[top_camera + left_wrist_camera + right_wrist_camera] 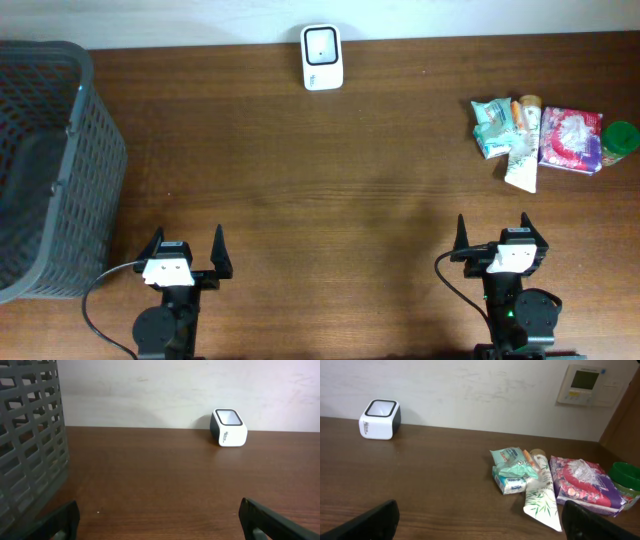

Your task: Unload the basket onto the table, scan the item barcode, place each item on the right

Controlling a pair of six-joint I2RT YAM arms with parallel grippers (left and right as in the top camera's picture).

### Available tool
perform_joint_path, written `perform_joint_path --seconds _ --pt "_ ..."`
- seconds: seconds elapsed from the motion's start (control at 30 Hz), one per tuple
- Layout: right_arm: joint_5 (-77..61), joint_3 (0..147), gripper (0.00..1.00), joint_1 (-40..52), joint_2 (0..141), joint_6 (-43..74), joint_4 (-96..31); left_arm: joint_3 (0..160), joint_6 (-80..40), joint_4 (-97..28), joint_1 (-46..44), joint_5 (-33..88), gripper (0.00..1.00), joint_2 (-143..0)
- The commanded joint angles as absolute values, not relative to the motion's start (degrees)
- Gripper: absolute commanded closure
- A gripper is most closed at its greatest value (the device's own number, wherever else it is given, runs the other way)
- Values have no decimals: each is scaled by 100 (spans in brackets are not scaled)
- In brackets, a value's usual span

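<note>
The left gripper (188, 243) and right gripper (493, 230) are waiting at the table's (330, 200) near edge, jaws spread wide, holding nothing. A white scanner (321, 57) is sitting at the far edge, a grey basket (95, 180) is standing far left, and a heap of packets (540, 135) is lying far right.

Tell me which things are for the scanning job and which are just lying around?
For the job:
white scanner
pile to pick from: teal tissue packs, white tube, pink packet, green tub
left hand and right hand, both open

Just there:
grey basket, maybe for scanned things, cannot tell
wall panel
</note>
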State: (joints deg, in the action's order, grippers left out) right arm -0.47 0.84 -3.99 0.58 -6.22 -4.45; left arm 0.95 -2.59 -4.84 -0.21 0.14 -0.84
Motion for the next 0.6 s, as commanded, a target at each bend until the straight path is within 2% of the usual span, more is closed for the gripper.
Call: perform_joint_path --seconds 0.0,0.43,0.57 --pt "-43 32 1 -421 19 -620 -449 51 -167 -478 5 16 1 -30" --pt "-47 32 1 -414 19 -600 -451 51 -167 -478 5 16 1 -34" --pt "-38 32 1 -410 19 -99 -462 51 -167 -478 5 16 1 -34"
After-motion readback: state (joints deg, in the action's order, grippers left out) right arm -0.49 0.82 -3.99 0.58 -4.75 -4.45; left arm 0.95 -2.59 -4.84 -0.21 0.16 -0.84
